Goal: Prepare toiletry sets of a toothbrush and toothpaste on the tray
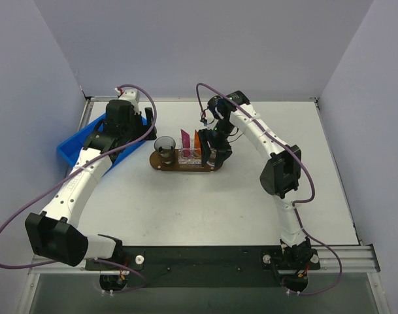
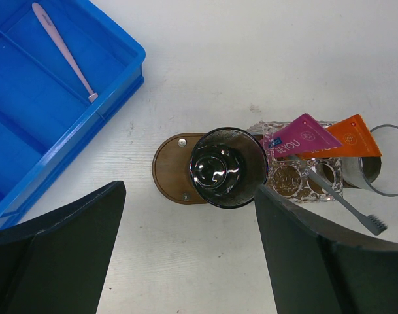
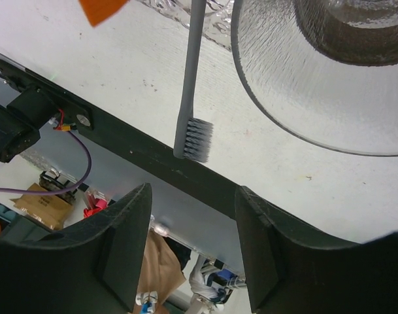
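The dark-brown oval tray lies mid-table; its left end also shows in the left wrist view. On it stand a dark glass cup, a clear crystal holder and a clear cup. An orange toothpaste tube and a magenta tube lean in the holder, with a grey toothbrush sticking out, bristles up. My right gripper is open and empty just beyond the brush head. My left gripper is open and empty, above the table near the dark cup.
A blue plastic bin sits at the left with a pink toothbrush in its far compartment. In the top view the bin lies under my left arm. Purple cables loop off both arms.
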`<control>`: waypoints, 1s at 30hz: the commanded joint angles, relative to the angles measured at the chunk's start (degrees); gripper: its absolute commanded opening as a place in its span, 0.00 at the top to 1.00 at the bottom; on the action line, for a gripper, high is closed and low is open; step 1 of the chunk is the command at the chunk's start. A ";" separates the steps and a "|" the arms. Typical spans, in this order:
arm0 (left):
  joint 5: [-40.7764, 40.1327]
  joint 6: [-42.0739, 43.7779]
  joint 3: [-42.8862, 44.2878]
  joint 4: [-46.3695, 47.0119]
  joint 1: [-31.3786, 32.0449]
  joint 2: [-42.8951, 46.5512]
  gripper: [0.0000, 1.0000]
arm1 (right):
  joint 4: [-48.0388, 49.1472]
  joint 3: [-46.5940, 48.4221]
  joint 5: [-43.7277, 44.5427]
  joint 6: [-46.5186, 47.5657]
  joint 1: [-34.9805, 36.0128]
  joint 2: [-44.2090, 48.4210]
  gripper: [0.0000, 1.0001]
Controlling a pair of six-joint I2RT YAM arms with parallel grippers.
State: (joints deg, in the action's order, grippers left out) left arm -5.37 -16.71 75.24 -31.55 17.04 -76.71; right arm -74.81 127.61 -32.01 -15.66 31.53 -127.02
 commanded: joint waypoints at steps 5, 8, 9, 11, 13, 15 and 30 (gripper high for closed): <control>-0.52 0.10 2.01 0.61 -0.43 0.68 0.09 | -2.37 1.59 -0.25 -1.56 -0.77 5.47 0.49; -0.96 -0.34 2.27 0.35 -0.60 0.51 0.09 | 0.27 1.67 0.45 -2.27 -1.12 7.13 0.49; -1.14 -0.43 2.45 0.18 -0.69 0.42 0.09 | 1.93 1.59 0.72 -2.36 -1.21 7.57 0.49; -2.01 -0.60 3.15 -0.61 -0.95 0.24 0.10 | 4.74 1.76 1.94 -2.79 -1.73 8.98 0.49; -4.02 -1.13 4.38 -2.36 -1.22 -0.19 0.10 | 6.94 1.76 3.18 -3.15 -2.00 10.82 0.49; -5.09 -3.15 5.96 -4.30 -1.92 -1.42 0.17 | 9.76 1.50 5.37 -2.97 -2.61 12.93 0.49; -17.30 -6.58 27.05 -14.60 -7.98 -27.16 0.55 | 21.54 -14.41 17.59 -4.47 -10.43 36.40 0.59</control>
State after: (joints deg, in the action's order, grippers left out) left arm -18.06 -22.46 96.38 -44.42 11.20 -97.97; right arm -55.94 115.35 -17.98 -19.51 22.35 -94.91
